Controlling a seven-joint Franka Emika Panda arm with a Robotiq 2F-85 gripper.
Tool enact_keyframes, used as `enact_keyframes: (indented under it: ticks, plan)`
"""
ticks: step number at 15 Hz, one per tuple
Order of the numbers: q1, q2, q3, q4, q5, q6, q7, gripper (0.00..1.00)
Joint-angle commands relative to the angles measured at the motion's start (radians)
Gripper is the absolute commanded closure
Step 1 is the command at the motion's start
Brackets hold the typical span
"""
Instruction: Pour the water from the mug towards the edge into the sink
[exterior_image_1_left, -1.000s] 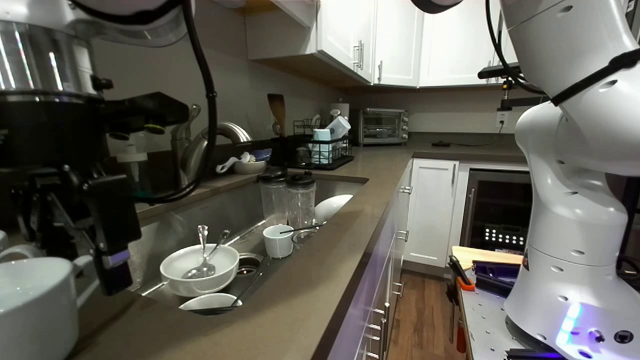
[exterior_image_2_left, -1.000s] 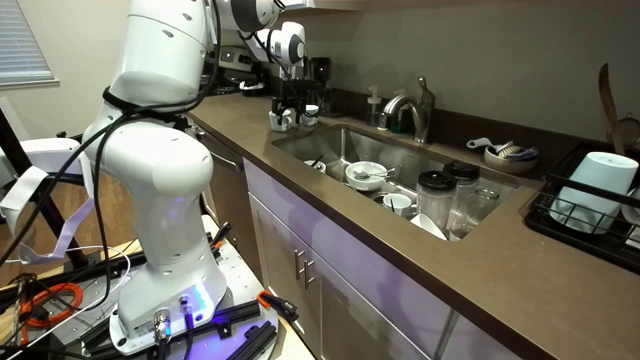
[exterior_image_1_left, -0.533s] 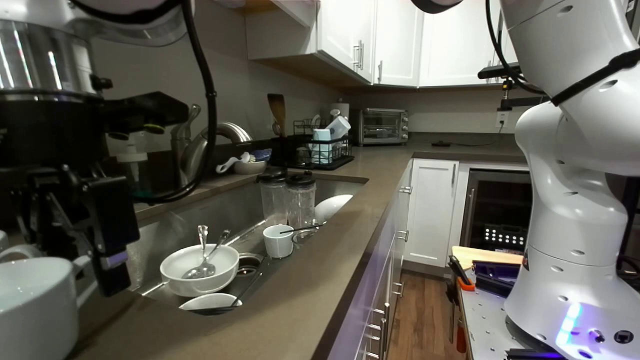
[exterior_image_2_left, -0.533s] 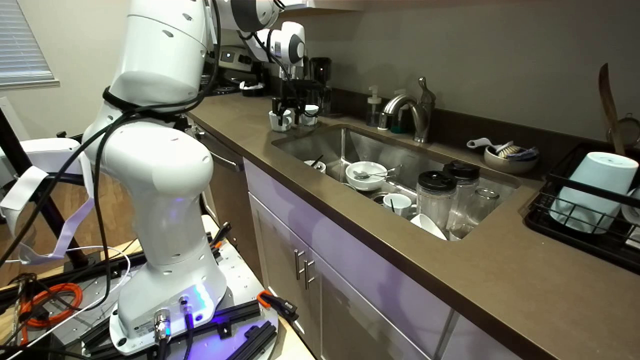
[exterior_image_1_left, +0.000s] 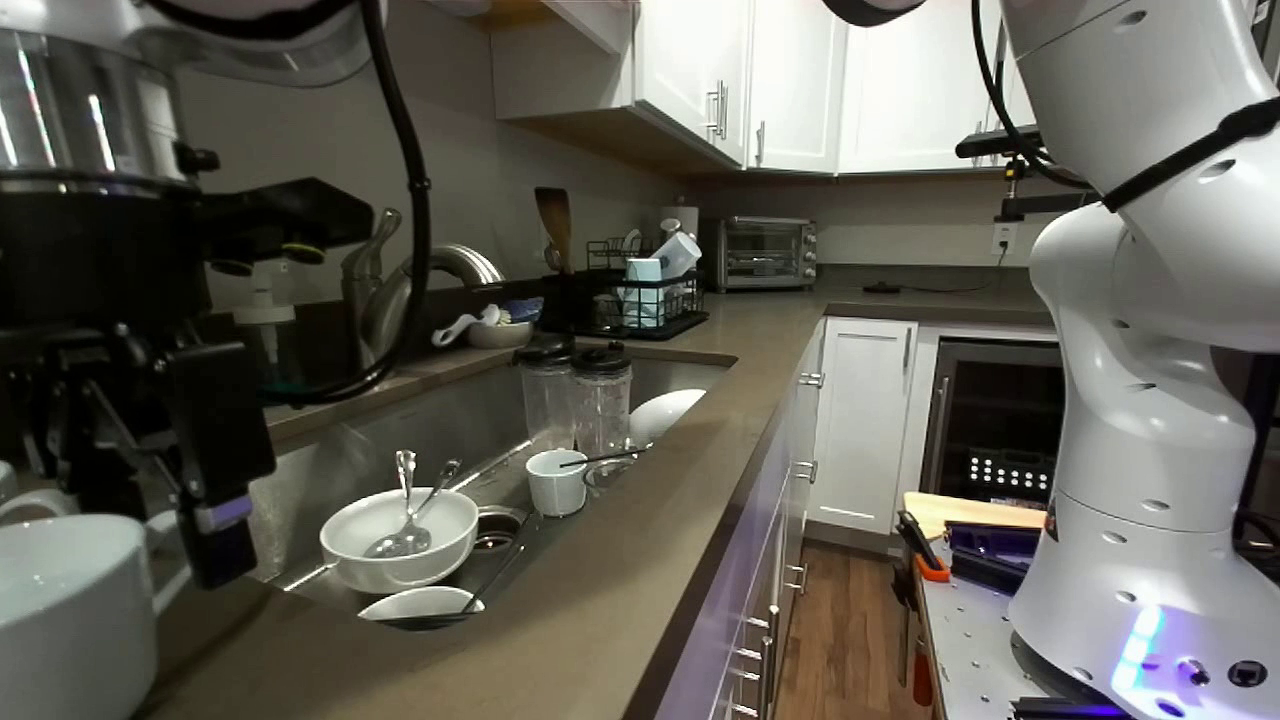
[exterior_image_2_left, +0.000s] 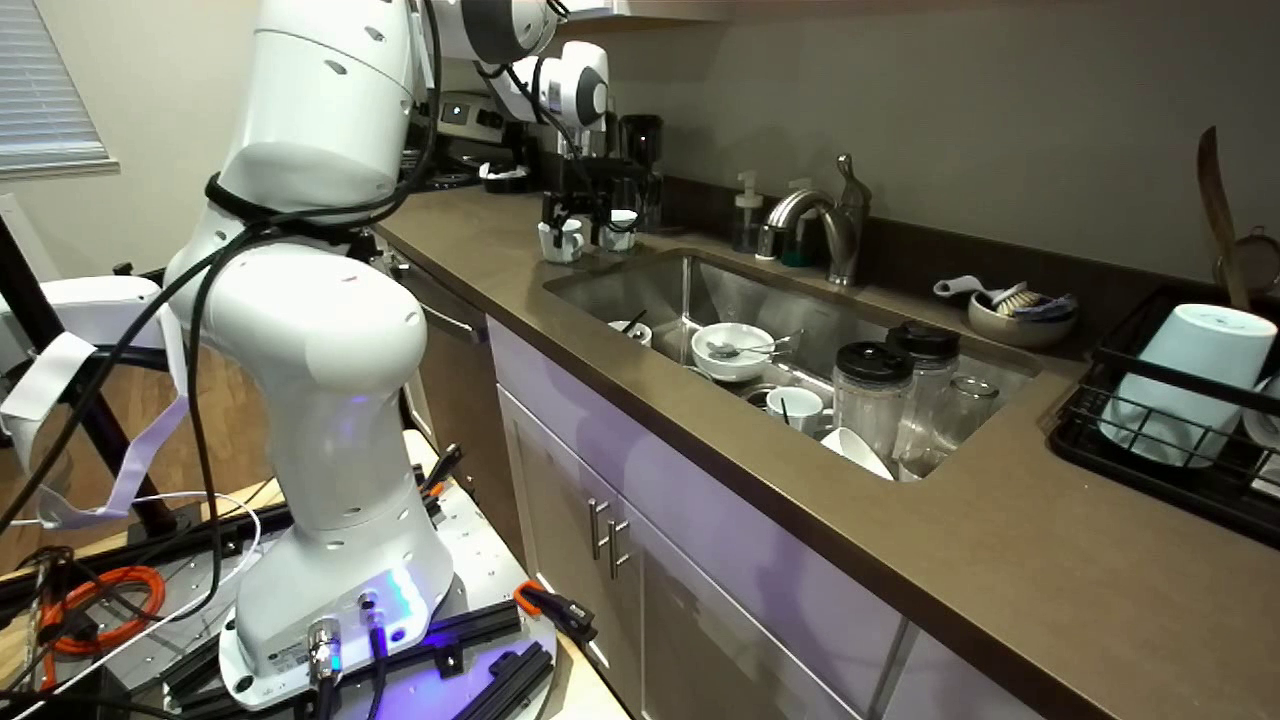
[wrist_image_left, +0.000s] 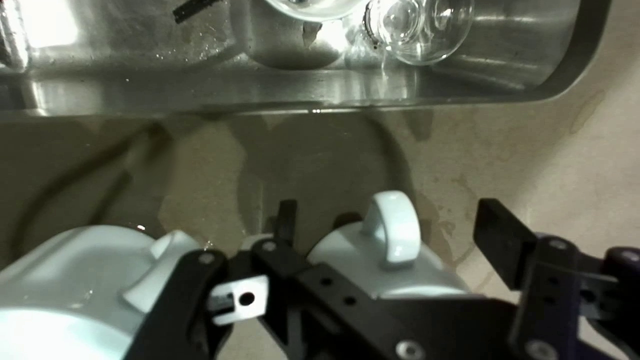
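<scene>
The mug (wrist_image_left: 344, 256) nearer the edge (exterior_image_2_left: 700, 449) is just sitting upright on the counter (wrist_image_left: 540, 150), right beside the sink (wrist_image_left: 210, 90). The tool (wrist_image_left: 387, 217) has its jaws spread pretty wide, with the handle (wrist_image_left: 404, 227) showing between them in the wrist view.

Rounded, glossy white shells (exterior_image_2_left: 325, 115) clad the Franka Panda arm (exterior_image_2_left: 300, 320), dotted with oval caps (exterior_image_1_left: 1217, 171); a black strap (exterior_image_1_left: 1245, 122) cinches one segment and black cables (exterior_image_1_left: 420, 185) loop alongside. A blue-white light strip (exterior_image_1_left: 1138, 648) glows on its base (exterior_image_1_left: 1060, 600). Below a silvery cylindrical collar (exterior_image_1_left: 75, 110), the Robotiq gripper (wrist_image_left: 390, 230) is black, with bright screws (wrist_image_left: 410, 349) and a pale plate (wrist_image_left: 236, 300).
</scene>
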Motion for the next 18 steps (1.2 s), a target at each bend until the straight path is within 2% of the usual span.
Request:
enact_keyframes:
  ticks: [1, 9, 11, 13, 18]
  plan:
    - [0.006, -0.007, 0.0, 0.003, -0.001, 0.002, 0.007, 0.4]
    - [0.007, -0.011, 0.0, -0.001, -0.002, 0.005, 0.008, 0.93]
    - [0.007, -0.014, 0.0, -0.003, -0.003, 0.005, 0.01, 0.96]
    - [0.007, -0.019, 0.0, -0.007, -0.002, 0.006, 0.01, 0.93]
    - [0.009, -0.028, -0.001, -0.01, -0.006, 0.001, 0.017, 0.93]
